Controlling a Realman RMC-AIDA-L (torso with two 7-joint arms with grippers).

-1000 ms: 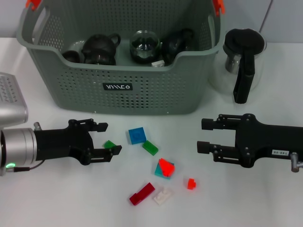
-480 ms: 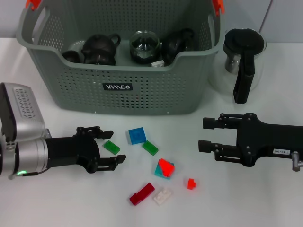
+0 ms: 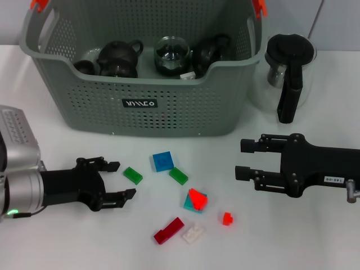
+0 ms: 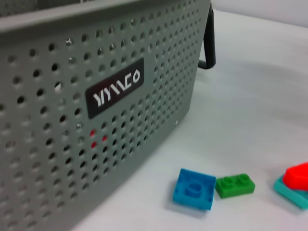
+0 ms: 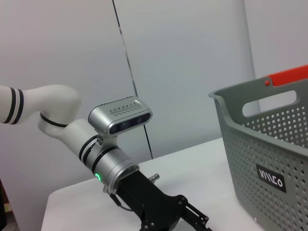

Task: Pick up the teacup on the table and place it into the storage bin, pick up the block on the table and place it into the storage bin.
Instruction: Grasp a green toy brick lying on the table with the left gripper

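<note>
Blocks lie scattered on the white table (image 3: 67,247) in the head view. The left gripper (image 3: 119,179) hovers low with its fingers spread and nothing between them; a small green block (image 3: 133,175) sits just off its fingertips, not touching. Beyond that come a blue square block (image 3: 162,161), a second green block (image 3: 179,175), a red piece on a teal block (image 3: 195,199), a small red block (image 3: 227,218), a dark red bar (image 3: 169,230) and a white block (image 3: 193,232). The right gripper (image 3: 242,160) hangs over the table, fingers apart and empty, well clear of the blocks. Behind both stands the storage bin (image 3: 140,101), holding dark teapots (image 3: 119,58) and a glass teacup (image 3: 172,55). A glass pitcher (image 3: 288,76) stands beyond the right gripper, beside the bin.

Left wrist view: the bin's perforated wall (image 4: 72,120) with its black label, and near it the blue block (image 4: 194,188) touching a green one (image 4: 235,185).

Right wrist view: the left arm (image 5: 110,149) across the table, the bin's corner (image 5: 260,144) to one side.
</note>
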